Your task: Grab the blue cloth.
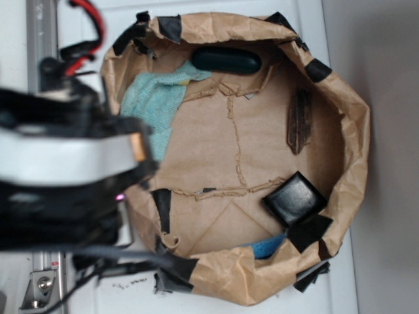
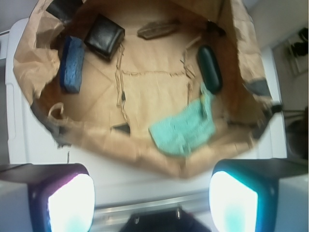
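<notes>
The blue cloth (image 1: 154,98) is a pale aqua rag lying crumpled inside the brown paper container (image 1: 353,131), against its left wall. In the wrist view the blue cloth (image 2: 183,128) lies just beyond the near paper wall (image 2: 140,150). My gripper (image 2: 152,193) is open, its two glowing fingers (image 2: 70,203) wide apart with nothing between them. It hangs over the white surface outside the container, short of the cloth. In the exterior view my blurred arm (image 1: 65,163) covers the left side and part of the cloth's edge.
Inside the container lie a black oval case (image 1: 226,60), a brown wooden piece (image 1: 300,121), a black square pad (image 1: 294,198) and a brighter blue piece (image 2: 71,63). The crumpled paper walls stand up all around. A metal rail (image 2: 159,205) runs below my fingers.
</notes>
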